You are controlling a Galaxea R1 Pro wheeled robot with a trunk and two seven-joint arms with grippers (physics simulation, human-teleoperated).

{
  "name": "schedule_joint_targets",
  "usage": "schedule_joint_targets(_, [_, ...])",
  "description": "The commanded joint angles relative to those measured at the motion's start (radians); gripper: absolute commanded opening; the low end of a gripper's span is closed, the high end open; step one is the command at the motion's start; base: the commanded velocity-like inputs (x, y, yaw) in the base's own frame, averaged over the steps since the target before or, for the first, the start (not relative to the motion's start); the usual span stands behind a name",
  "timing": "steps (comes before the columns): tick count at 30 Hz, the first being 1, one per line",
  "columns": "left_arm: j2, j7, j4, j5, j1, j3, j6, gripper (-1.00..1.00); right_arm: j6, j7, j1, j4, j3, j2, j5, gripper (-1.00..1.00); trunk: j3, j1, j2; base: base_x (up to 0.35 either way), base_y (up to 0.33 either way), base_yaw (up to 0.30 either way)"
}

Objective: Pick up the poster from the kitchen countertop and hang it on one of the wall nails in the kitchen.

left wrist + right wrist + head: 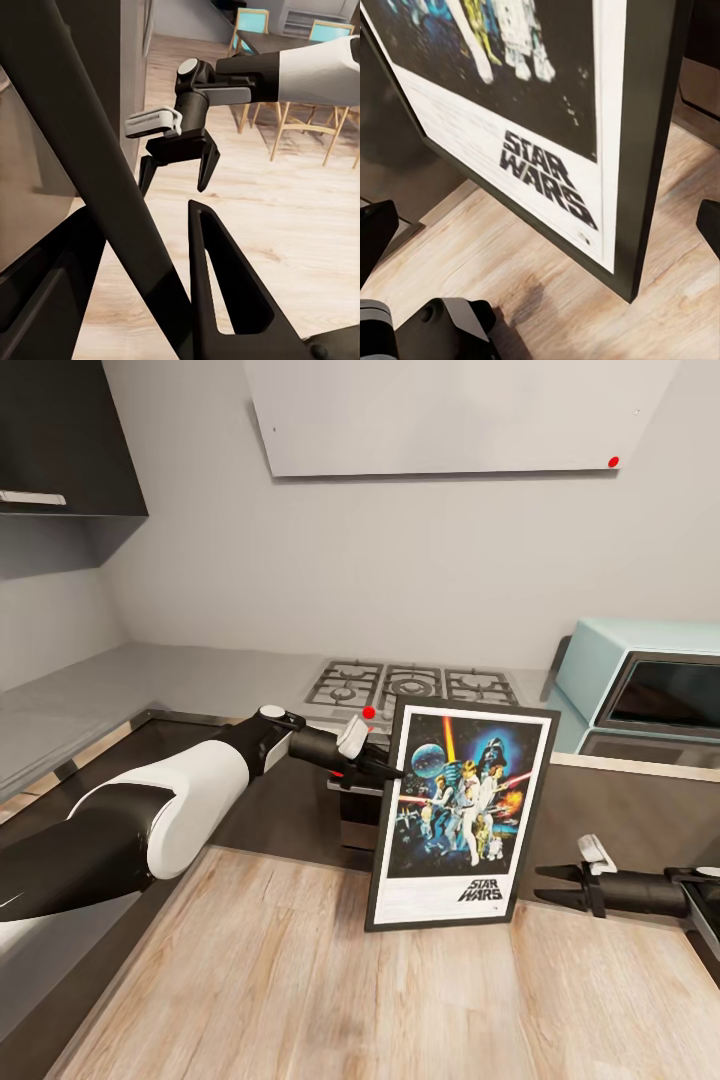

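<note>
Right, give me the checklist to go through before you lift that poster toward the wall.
1. Left pincer on the poster: ok. The frame's left edge runs between its fingers.
2. Grip firm enough to lift: cannot tell.
3. Right pincer out of the way: ok. It is open and apart from the poster's right edge.
4. Poster off the worktop: ok. It hangs in front of the cabinets, above the wooden floor.
5. Poster level: not ok, it tilts slightly.
6. Nail in sight: cannot tell. A red dot marks the wall panel high on the right.
</note>
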Motion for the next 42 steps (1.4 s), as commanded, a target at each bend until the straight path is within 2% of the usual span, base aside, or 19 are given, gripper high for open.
schedule_joint_targets(1, [0.0,-0.001,0.0,0.004,-0.001,-0.003,-0.011,-1.0,0.01,0.004,-0.001,0.0,-0.001,0.0,0.0,1.0,-0.001,0.0,-0.001,0.0,0.0,0.0])
schedule_joint_targets(14, [0.0,-0.001,0.002,0.002,-0.001,0.006,0.0,-1.0,0.01,0.004,-0.001,0.0,-0.001,-0.001,0.0,1.0,-0.001,0.0,-0.001,0.0,0.0,0.0])
schedule_joint_targets(20, [0.0,-0.001,0.0,0.003,-0.001,0.009,0.121,-1.0,0.01,0.004,-0.001,0.0,-0.001,-0.001,0.0,1.0,-0.001,0.0,-0.001,0.0,0.0,0.0])
schedule_joint_targets(27, [0.0,-0.001,0.0,0.002,-0.001,0.009,0.165,-1.0,0.008,0.003,-0.001,0.0,-0.001,-0.001,0.0,1.0,-0.001,0.0,-0.001,0.0,0.0,0.0])
schedule_joint_targets(31, [0.0,-0.001,-0.001,0.001,-0.001,0.009,0.218,-1.0,-0.034,0.004,-0.001,0.0,-0.001,-0.001,0.001,1.0,-0.001,0.0,-0.001,0.0,0.0,0.0])
schedule_joint_targets(36, [0.0,-0.001,-0.002,-0.002,-0.001,0.009,0.22,-1.0,-0.053,0.005,-0.001,0.0,-0.001,-0.001,0.002,1.0,-0.001,0.0,-0.001,0.0,0.0,0.0])
schedule_joint_targets(39, [0.0,-0.001,-0.003,-0.007,-0.001,0.008,0.187,-1.0,-0.056,0.005,-0.001,0.0,-0.002,-0.001,0.002,1.0,-0.001,0.0,-0.001,0.0,0.0,0.0])
schedule_joint_targets(42, [0.0,-0.001,-0.003,-0.029,-0.001,0.007,0.168,-1.0,-0.057,0.005,-0.001,0.0,-0.002,-0.002,0.002,1.0,-0.001,0.0,-0.001,0.0,0.0,0.0])
